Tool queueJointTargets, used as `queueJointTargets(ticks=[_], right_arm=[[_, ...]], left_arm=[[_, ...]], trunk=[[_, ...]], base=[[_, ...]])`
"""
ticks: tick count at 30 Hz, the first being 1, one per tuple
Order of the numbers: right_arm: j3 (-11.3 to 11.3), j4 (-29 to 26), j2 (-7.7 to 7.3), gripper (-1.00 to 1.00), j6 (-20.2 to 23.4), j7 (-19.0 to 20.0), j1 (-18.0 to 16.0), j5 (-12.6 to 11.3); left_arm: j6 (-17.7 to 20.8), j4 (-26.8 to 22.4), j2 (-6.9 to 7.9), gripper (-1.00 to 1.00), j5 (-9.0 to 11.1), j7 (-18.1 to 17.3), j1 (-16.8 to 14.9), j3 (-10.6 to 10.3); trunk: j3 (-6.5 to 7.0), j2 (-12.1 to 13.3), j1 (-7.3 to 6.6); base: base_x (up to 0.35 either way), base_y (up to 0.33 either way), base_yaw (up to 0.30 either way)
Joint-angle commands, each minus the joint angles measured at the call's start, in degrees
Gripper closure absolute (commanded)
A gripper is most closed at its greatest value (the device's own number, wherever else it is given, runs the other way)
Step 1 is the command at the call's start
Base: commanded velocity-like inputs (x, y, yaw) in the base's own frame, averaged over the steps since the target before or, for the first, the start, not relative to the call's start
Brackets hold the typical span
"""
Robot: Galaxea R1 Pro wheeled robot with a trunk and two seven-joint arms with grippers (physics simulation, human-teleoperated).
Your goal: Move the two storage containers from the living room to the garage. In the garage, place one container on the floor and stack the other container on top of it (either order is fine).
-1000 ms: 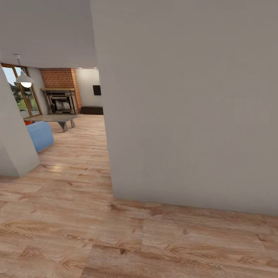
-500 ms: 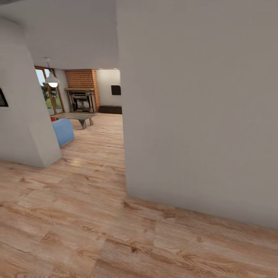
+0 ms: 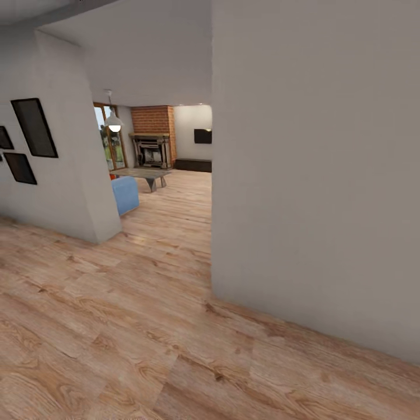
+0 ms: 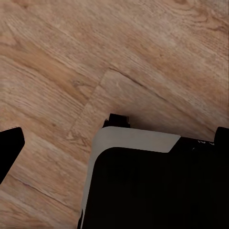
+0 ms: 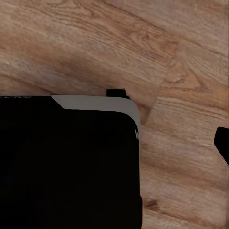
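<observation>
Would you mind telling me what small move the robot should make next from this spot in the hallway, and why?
Probably roll forward and slightly left through the opening, keeping off the near wall. The living room lies ahead, with its brick fireplace, blue sofa and low table. A scrap of red-orange beside the sofa may be a storage container, though too little shows to be sure.

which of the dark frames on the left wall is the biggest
The top right frame, the tall one nearest the wall's corner. The frame below it is smaller, and the third, at the picture's edge, is cut off but looks smaller too.
</observation>
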Motion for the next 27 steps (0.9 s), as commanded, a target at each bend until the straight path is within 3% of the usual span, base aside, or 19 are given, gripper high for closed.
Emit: queueJointTargets(ticks=[1, 27], right_arm=[[0.29, 0.17, 0.02, -1.0, -0.34, -0.15, -0.07, -0.28], [0.2, 0.17, 0.02, -1.0, -0.34, -0.16, -0.07, -0.28]], left_arm=[[-0.16, 0.04, -0.01, -1.0, 0.46, 0.13, -0.04, -0.49], [-0.16, -0.05, -0.01, -1.0, 0.53, 0.13, -0.04, -0.39]], trunk=[[-0.07, -0.05, 0.0], [-0.07, -0.05, 0.0]], base=[[0.0, 0.0, 0.28], [0.0, 0.0, 0.28]])
